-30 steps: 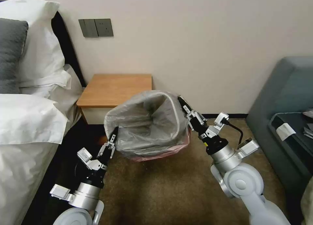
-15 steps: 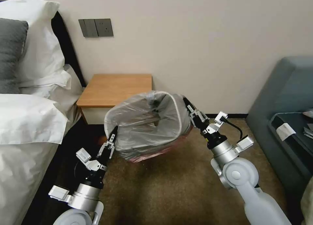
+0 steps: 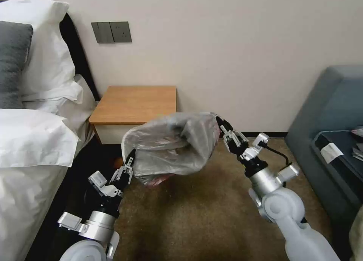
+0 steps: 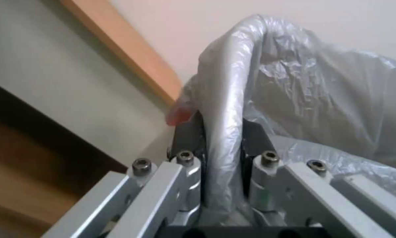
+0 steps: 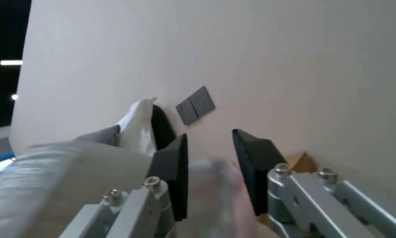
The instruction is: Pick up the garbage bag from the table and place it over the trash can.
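Observation:
The garbage bag (image 3: 174, 147), grey crinkly plastic with a pink-red edge, hangs bunched above the carpet in front of the table (image 3: 136, 102). My left gripper (image 3: 130, 159) is shut on its left rim. In the left wrist view the plastic (image 4: 316, 99) forms a rounded rim (image 4: 222, 109) clamped in that gripper (image 4: 222, 132). The trash can is not in view. My right gripper (image 3: 220, 124) is at the bag's right edge. Its fingers (image 5: 171, 172) stand apart, with blurred bag plastic (image 5: 215, 188) in the gap.
A bed with white pillows (image 3: 34, 132) fills the left side. A blue-grey sofa (image 3: 332, 113) stands at the right. The wall with a switch plate (image 3: 111, 32) is close behind the table. Brown carpet (image 3: 196, 219) lies open in front.
The bag's wide open mouth has collapsed and folded over itself. My right gripper has shifted slightly right and down. The left gripper has kept its hold and place.

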You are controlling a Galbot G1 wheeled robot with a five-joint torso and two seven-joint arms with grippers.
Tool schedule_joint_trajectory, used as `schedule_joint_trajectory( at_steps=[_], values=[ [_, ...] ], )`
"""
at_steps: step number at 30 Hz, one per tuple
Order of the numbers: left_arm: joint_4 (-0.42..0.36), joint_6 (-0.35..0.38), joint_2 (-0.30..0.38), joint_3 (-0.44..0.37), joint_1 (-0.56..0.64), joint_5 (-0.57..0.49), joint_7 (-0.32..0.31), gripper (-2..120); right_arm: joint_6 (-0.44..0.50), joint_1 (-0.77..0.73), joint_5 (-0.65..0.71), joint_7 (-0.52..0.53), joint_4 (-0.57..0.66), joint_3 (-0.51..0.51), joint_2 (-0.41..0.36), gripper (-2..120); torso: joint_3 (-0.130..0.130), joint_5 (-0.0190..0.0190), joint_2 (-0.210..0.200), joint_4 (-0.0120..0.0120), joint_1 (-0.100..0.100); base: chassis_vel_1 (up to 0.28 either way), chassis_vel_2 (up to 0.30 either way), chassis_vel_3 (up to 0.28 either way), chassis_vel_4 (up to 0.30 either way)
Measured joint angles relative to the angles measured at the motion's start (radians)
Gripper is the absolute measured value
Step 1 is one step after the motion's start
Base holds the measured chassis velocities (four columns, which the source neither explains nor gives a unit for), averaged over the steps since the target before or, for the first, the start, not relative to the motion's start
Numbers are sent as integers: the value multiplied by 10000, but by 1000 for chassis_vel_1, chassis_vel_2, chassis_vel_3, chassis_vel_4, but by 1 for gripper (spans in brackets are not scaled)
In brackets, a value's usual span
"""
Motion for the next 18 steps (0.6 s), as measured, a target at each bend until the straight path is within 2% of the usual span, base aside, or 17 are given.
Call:
schedule_joint_trajectory(
  at_steps=[2, 3, 8, 9, 12, 13, 15, 16, 18],
  values=[
    [-30, -1, 1, 1, -11, 78, -183, 9, 113, -285, -110, -190, 148, 349, -19, 43, 0, 0, 0, 1, 0, 0, 0, 0, 0],
    [-30, -1, 1, 1, -11, 78, -183, 9, 113, -285, -110, -190, 148, 349, -19, 43, 0, 0, 0, 1, 0, 0, 0, 0, 0],
    [-150, -29, -16, 37, -8, 208, -324, 9, 241, -343, 104, -217, 278, 639, -41, 64, 0, 2, 0, 1, 0, 0, 0, 0, 0],
    [-150, -29, -16, 37, -8, 208, -324, 9, 241, -343, 104, -217, 278, 639, -41, 64, 0, 2, 0, 1, 0, 0, 0, 0, 0],
    [-203, -148, -6, 120, -3, 1402, -739, 9, 246, -399, -406, -195, 1116, 235, -147, 80, 0, 0, 0, 2, 0, 0, 0, 0, 0],
    [-203, -148, -6, 120, -3, 1402, -739, 9, 246, -399, -406, -195, 1116, 235, -147, 80, 0, 0, 0, 2, 0, 0, 0, 0, 0],
    [-160, -266, 25, 188, -11, 2350, -966, 9, 246, -408, -1583, 83, 1809, -488, -337, 90, 0, 1, 0, 3, 0, 0, 0, 0, 0],
    [-160, -266, 25, 188, -11, 2350, -966, 9, 246, -408, -1583, 83, 1809, -488, -337, 90, 0, 1, 0, 3, 0, 0, 0, 0, 0],
    [-58, -372, 96, 232, -50, 3686, -1127, 9, 42, -298, -3659, 624, 2316, -1249, -783, 96, -1, -3, 0, 2, 0, 0, 0, 0, 0]
  ],
)
